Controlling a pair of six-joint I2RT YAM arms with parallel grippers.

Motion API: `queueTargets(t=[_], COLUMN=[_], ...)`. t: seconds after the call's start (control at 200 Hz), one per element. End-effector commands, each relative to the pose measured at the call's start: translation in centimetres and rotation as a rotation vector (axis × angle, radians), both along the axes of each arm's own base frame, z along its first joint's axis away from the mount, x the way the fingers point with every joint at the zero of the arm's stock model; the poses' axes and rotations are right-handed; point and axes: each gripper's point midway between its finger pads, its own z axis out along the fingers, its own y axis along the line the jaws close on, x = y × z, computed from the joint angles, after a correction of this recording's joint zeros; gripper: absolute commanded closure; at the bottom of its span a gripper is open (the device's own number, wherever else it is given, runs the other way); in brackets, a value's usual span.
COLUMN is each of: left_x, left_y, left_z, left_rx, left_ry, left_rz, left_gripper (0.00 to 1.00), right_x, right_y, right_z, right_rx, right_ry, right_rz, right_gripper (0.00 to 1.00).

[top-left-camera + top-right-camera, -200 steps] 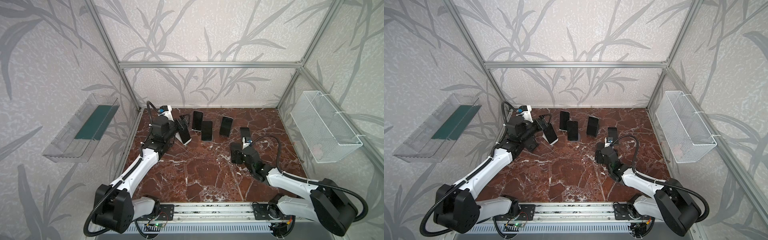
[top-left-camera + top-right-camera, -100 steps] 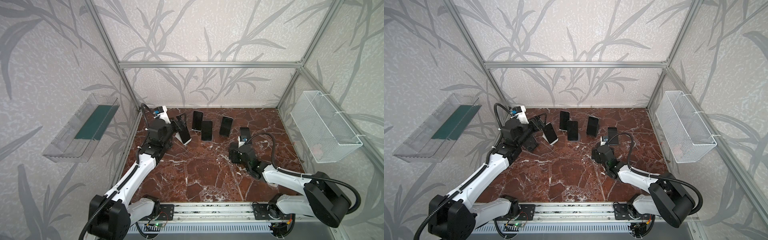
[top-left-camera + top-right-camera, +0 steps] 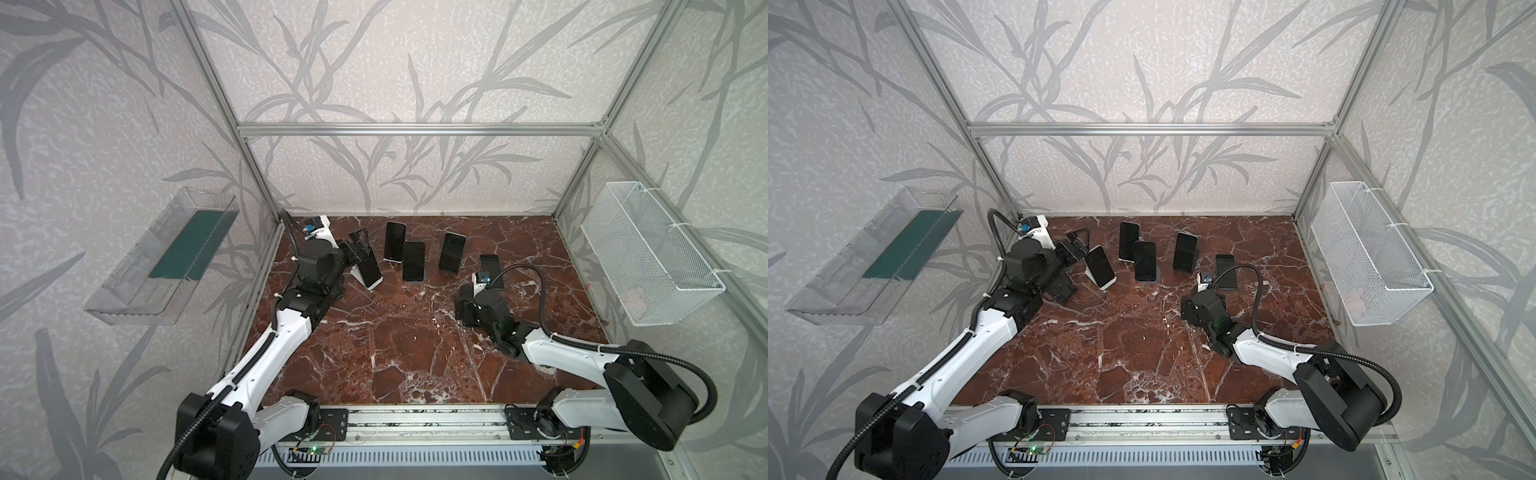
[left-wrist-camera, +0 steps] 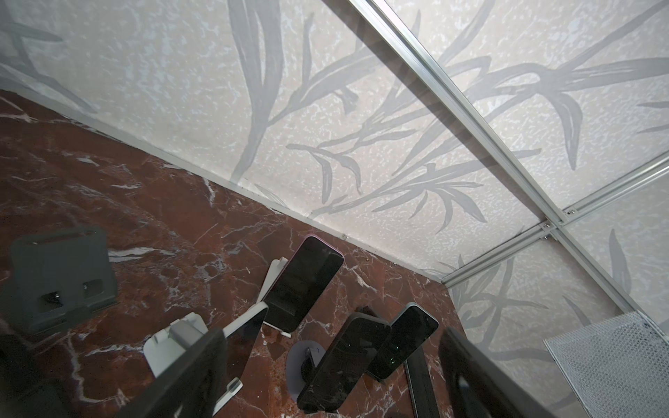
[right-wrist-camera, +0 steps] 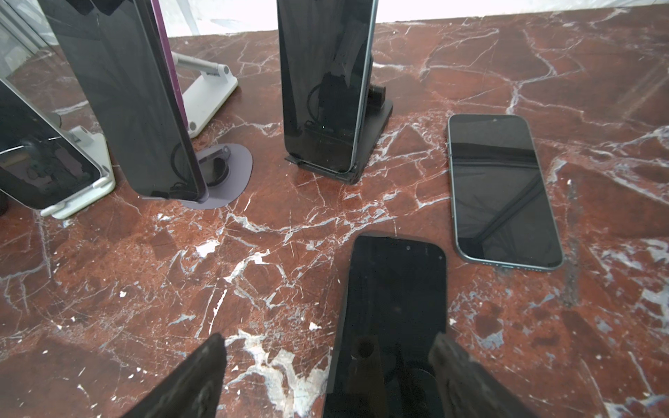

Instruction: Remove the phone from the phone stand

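We saw the left tool [image 4: 331, 336] wide open with nothing in it, at the far left of the bench [image 3: 374, 357] and close to the phone [image 3: 370, 271]. The phone was not yet off: it leaned tilted on its white stand [image 4: 170, 347]. In the left wrist view one finger [image 4: 195, 372] sat just beside the phone's edge, and we couldn't tell if they touched. An empty dark stand [image 4: 61, 278] stood near, toward the back left corner. Three propped phones [image 3: 413, 262] stood on their own stands across the back. The right tool [image 5: 325, 338] was low over the bench, right of centre, jaws apart. A dark phone [image 5: 394, 300] lay between its fingers with a clear gap on one side, so it wasn't clamped. We couldn't tell if the other finger [image 5: 467, 380] touched it. A flat phone [image 5: 503, 188] lay face up on the bench just beyond.
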Motion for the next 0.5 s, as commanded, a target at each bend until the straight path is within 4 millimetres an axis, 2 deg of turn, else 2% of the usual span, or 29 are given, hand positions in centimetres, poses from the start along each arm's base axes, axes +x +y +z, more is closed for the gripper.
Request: queueTargets(t=[0.0,0.2,0.33,0.495], left_x=[-0.6,-0.2,-0.1,-0.3], left_y=[1.3,0.6,1.2,2.6], left_z=[0.7,-0.2,-1.2,-1.8], left_rx=[-0.045,-0.066,-0.062,-0.036], left_ry=[-0.003,0.030,0.054,0.076], left_rz=[0.074,0.050,0.090,0.163], left_gripper=[0.08,0.09,0.08,0.01], right_x=[0.5,-0.1,-0.4,-0.3], right_y=[0.8,0.4,-0.1,-1.5], right_z=[1.5,2.3,3.3,4.1], right_rx=[0.001,-0.041,-0.059,-0.075], right_ry=[-0.040,-0.090,-0.123,-0.162], right_rz=[0.013,0.010,-0.001,-0.073], right_gripper=[0.12,0.11,0.10,0.06])
